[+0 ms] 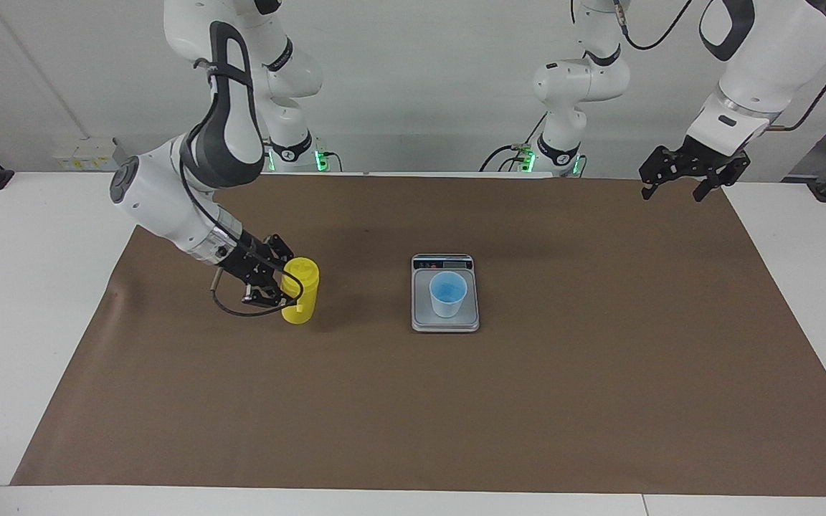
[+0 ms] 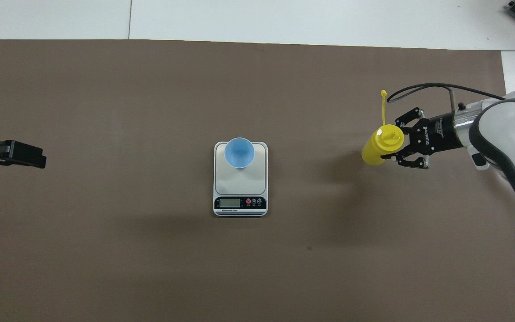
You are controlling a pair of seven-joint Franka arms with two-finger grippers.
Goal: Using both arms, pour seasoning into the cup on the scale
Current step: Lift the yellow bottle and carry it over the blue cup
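The yellow seasoning bottle (image 1: 300, 290) is held tilted above the brown mat toward the right arm's end of the table; it also shows in the overhead view (image 2: 380, 146) with its tethered tip sticking up. My right gripper (image 1: 274, 281) holds it from the side above the table, its fingers closed on the bottle. The light blue cup (image 1: 448, 292) stands upright on the silver scale (image 1: 445, 320) at mid-table, and the overhead view shows the cup (image 2: 239, 152) on the scale's plate (image 2: 239, 183). My left gripper (image 1: 675, 192) waits raised and open over the mat's side edge; it also shows in the overhead view (image 2: 34, 157).
The brown mat (image 1: 413, 401) covers most of the white table. The scale's dark display strip (image 2: 240, 203) is at its end nearer to the robots. A black cable loops from the right wrist beside the bottle (image 1: 241, 309).
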